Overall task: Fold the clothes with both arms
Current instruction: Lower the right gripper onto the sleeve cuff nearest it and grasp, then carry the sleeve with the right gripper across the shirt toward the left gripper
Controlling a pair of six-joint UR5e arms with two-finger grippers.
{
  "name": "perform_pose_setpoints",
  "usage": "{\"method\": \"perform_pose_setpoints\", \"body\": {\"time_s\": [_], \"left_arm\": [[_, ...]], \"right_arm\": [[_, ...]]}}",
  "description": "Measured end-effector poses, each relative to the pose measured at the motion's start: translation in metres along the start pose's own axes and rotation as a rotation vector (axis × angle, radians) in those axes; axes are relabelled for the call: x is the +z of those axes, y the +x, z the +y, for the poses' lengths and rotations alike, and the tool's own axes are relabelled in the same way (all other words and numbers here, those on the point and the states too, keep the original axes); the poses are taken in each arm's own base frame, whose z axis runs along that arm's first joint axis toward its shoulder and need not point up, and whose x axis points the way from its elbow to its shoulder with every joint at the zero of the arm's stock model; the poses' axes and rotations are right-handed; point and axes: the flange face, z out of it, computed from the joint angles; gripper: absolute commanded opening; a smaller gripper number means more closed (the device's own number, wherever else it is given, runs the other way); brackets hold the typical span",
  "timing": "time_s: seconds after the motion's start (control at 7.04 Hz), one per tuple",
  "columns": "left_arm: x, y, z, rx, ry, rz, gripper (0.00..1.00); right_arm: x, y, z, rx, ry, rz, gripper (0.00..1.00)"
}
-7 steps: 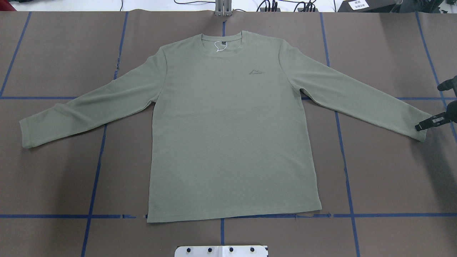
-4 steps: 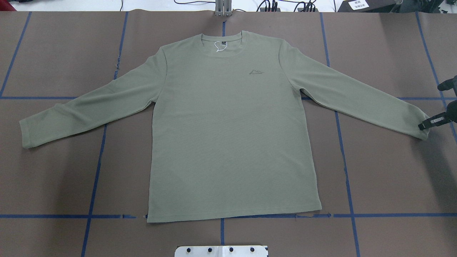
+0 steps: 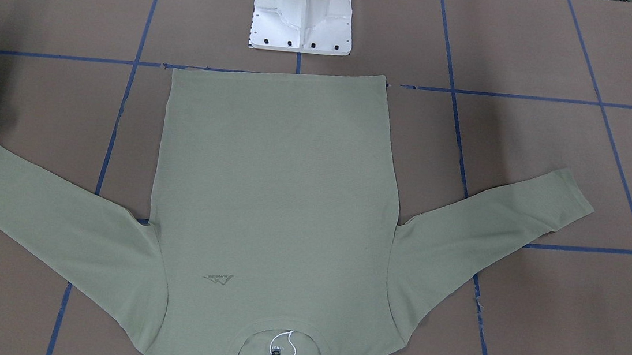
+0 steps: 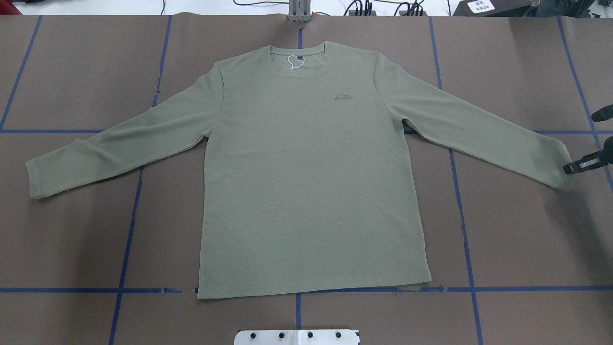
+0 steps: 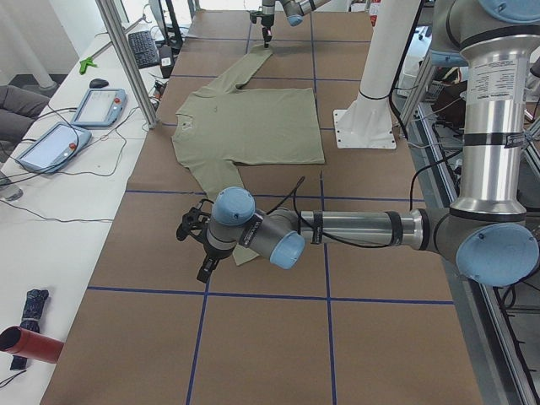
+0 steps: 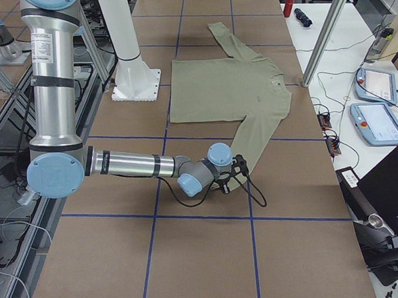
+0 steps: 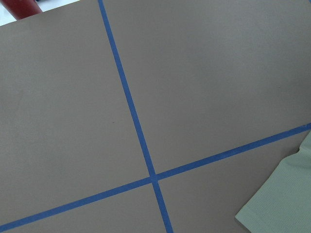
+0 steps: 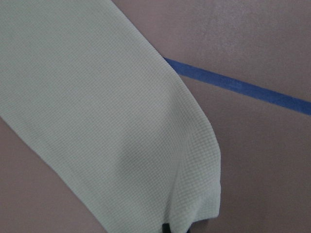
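The sage-green knit shirt (image 4: 306, 167) lies flat and face up in the centre of the overhead view, collar toward the top edge, both sleeves angled outward. The fabric has a fine waffle texture. The table (image 4: 517, 230) has a matte brown surface gridded with blue tape.

The right gripper (image 4: 574, 166), black, is at the right edge of the overhead view, touching the sleeve cuff (image 8: 194, 194). The cuff bulges slightly there. Its claw is clamped on the cuff.

The left gripper (image 5: 201, 253) is raised well above the table, clear of the other cuff (image 7: 286, 204). Its claw state cannot be determined.
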Motion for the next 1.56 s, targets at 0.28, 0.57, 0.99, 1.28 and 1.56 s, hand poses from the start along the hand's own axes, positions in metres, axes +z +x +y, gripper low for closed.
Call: {"method": "perform_pose_setpoints", "body": {"time_s": [0.28,0.57,0.99,1.28,1.56], "left_arm": [[0.000,0.000,0.000,-0.001,-0.001,0.001,1.00],[0.000,0.000,-0.001,0.000,0.000,0.001,1.00],[-0.001,0.001,-0.001,0.001,0.001,0.003,1.00],[-0.001,0.001,-0.002,0.002,0.002,0.002,1.00],[-0.003,0.003,-0.003,0.004,0.006,0.003,1.00]], "right_arm": [[-0.025,-0.026,-0.017,-0.006,0.026,-0.087,0.00],[-0.042,-0.073,-0.079,0.089,0.063,-0.174,0.00],[-0.045,-0.193,-0.209,0.216,0.072,-0.270,0.00],[-0.058,-0.292,-0.297,0.243,0.071,-0.259,0.00],[-0.073,-0.381,-0.359,0.197,0.101,-0.263,0.00]]}}
